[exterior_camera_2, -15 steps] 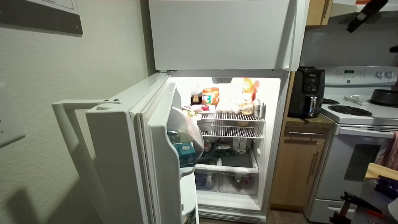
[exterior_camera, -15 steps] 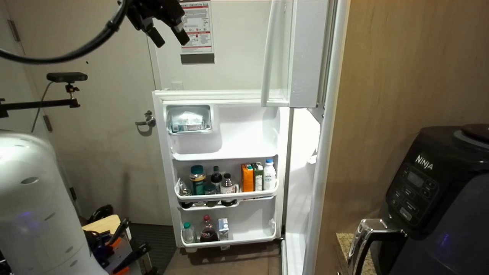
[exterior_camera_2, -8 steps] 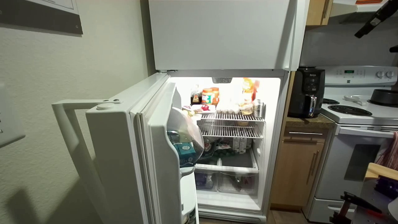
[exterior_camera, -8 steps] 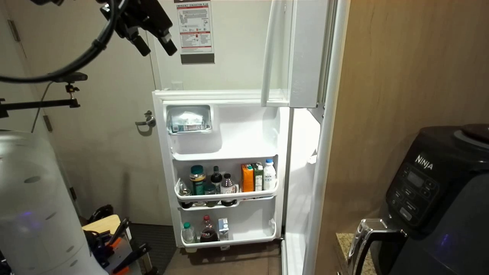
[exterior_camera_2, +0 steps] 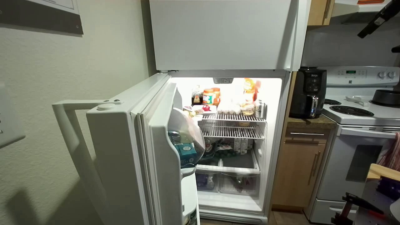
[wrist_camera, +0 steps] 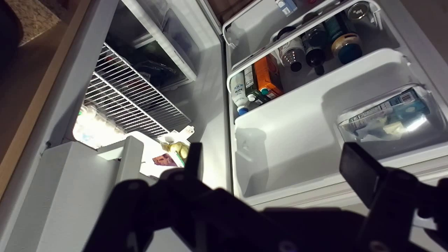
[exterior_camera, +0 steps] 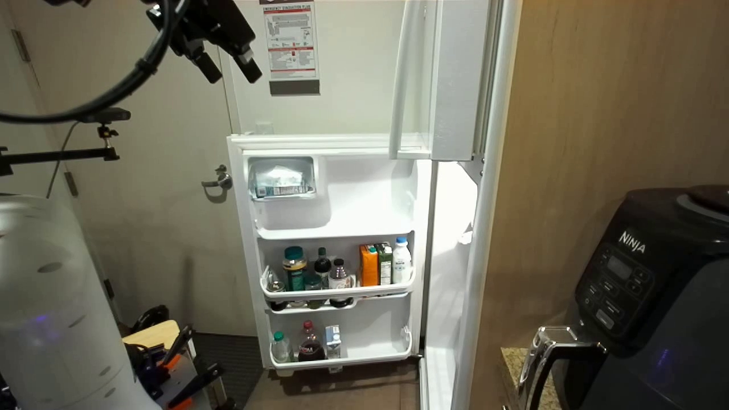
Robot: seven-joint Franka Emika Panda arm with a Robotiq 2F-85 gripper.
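Note:
My gripper [exterior_camera: 232,75] hangs high at the upper left in an exterior view, above the open fridge door [exterior_camera: 364,193]. Its black fingers are spread wide with nothing between them in the wrist view [wrist_camera: 273,157]. One dark finger [exterior_camera_2: 376,23] shows at the upper right edge in an exterior view. The door's shelves hold an orange carton [exterior_camera: 369,265], a white bottle with a blue cap [exterior_camera: 401,262] and several dark bottles. A clear bin [exterior_camera: 282,177] with packets sits at the door's top. Inside the fridge, wire shelves [exterior_camera_2: 231,132] carry jars and food packs. The gripper touches nothing.
The closed freezer door [exterior_camera_2: 222,34] is above, with a long handle [exterior_camera: 403,80]. The fridge door's handle [exterior_camera_2: 78,150] juts toward the wall. A black air fryer [exterior_camera_2: 307,97] stands beside a stove [exterior_camera_2: 359,84]. A cart with clamps [exterior_camera: 171,364] is near the arm [exterior_camera: 57,319].
Since a second ago my gripper has moved down and left in an exterior view, with its fingers still apart. It has barely moved in the last half second. The fridge has not moved.

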